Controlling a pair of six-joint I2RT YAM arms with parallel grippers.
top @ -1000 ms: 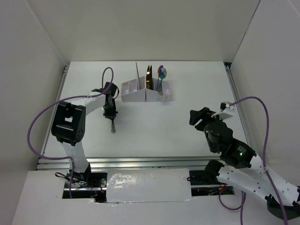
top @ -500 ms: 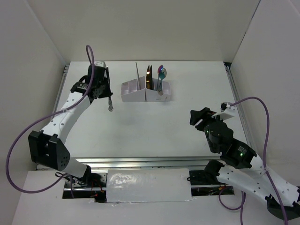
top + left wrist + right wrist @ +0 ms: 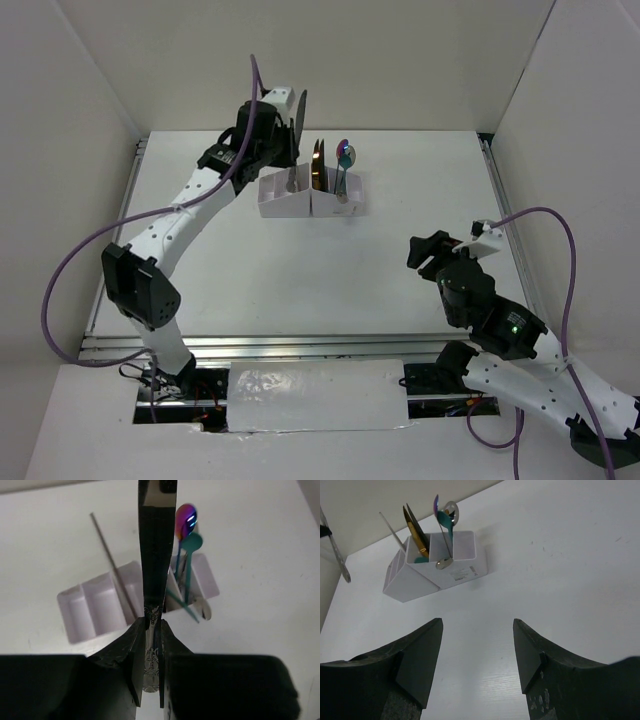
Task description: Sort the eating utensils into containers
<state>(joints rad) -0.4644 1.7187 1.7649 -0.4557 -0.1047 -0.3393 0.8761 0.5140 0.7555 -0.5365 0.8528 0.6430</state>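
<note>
My left gripper [image 3: 152, 630] [image 3: 285, 158] is shut on the ornate handle of a silver knife [image 3: 156, 545], whose blade hangs over the white organizer box [image 3: 85, 611] [image 3: 300, 207] near its middle compartments. In the box stand a thin silver stick [image 3: 107, 555], a gold-handled piece [image 3: 317, 165], an iridescent purple-blue spoon [image 3: 186, 520], a teal spoon [image 3: 192, 542] and a silver spoon [image 3: 204, 609]. The right wrist view shows the same box [image 3: 420, 582] and the held knife [image 3: 340, 565] at its left edge. My right gripper [image 3: 477, 625] [image 3: 425, 250] is open and holds nothing, high at the right.
White walls close in the table on the left, back and right. An aluminium rail [image 3: 300, 345] runs along the near edge. Purple cables [image 3: 75, 260] loop off both arms.
My left arm has lifted the knife off the table at the left and swung it up and right, to above the organizer box. The right arm has stayed put.
</note>
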